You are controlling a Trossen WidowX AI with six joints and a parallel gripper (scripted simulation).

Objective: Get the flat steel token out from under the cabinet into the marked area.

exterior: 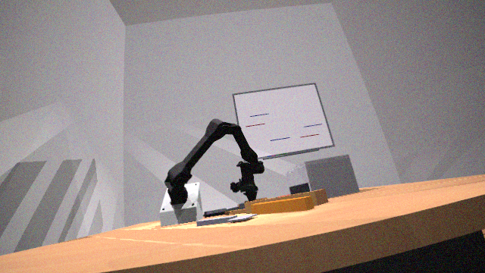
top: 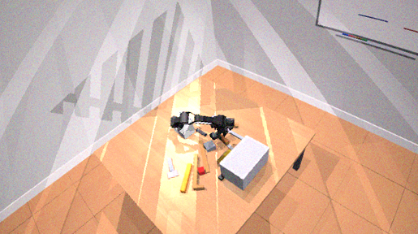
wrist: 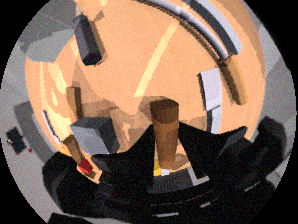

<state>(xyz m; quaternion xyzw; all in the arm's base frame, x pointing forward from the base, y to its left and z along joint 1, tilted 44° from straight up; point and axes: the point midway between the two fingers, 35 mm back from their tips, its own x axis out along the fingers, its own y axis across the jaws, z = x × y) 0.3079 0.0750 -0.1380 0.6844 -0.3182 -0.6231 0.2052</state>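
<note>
My gripper (top: 220, 135) (exterior: 251, 199) (wrist: 163, 124) is shut on a brown wooden handle (top: 225, 141) (wrist: 165, 120), which stands between the fingertips in the wrist view. A pale shaft seems to run from this handle toward the cabinet in the top view. The rest of the held tool is mostly hidden by the fingers. The cabinet (top: 245, 160) (exterior: 332, 177) is a pale grey box, beyond the gripper from the arm's base. A yellow patch (top: 223, 156) shows beside the cabinet; I cannot tell if it belongs to the marked area. The steel token cannot be made out in any view.
A grey block (top: 209, 146) (wrist: 92, 136) lies near the gripper. A red cube (top: 201, 170), a yellow bar (top: 186, 178) (exterior: 282, 205), a wooden T-shaped piece (top: 197, 178) and a white flat tool (top: 171, 171) lie farther out. A dark cylinder (top: 201, 132) (wrist: 87, 42) lies near the base.
</note>
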